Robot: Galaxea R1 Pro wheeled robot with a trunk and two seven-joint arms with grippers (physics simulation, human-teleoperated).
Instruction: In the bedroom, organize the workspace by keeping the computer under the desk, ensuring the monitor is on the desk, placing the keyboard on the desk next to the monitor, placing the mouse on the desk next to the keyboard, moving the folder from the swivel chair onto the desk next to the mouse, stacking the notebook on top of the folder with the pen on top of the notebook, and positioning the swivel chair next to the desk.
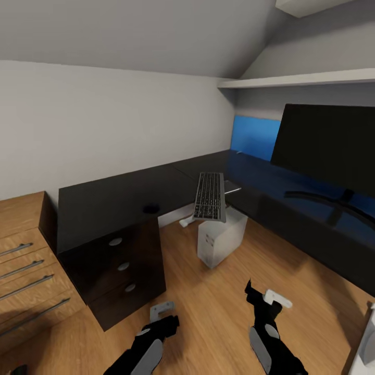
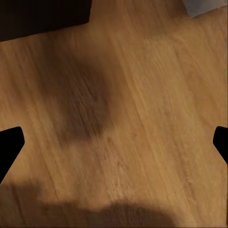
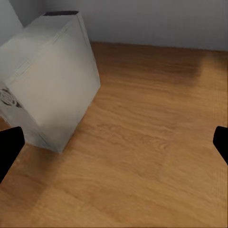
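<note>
Keyboard (image 1: pixel 210 196) overhangs the worktop (image 1: pixel 120 200) edge at twelve o'clock, above the computer (image 1: pixel 221 237); both my tools, left (image 1: pixel 162 310) and right (image 1: pixel 265 297), hang wide and empty, so I'd approach squarely and grip its near end.

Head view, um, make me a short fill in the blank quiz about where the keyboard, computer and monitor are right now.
1. The keyboard juts out above the white ____.
2. The computer stands on the wooden ____.
3. The monitor stands on the black ____.
4. The screen of the monitor is ____.

Missing words: computer; floor; desk; dark
</note>
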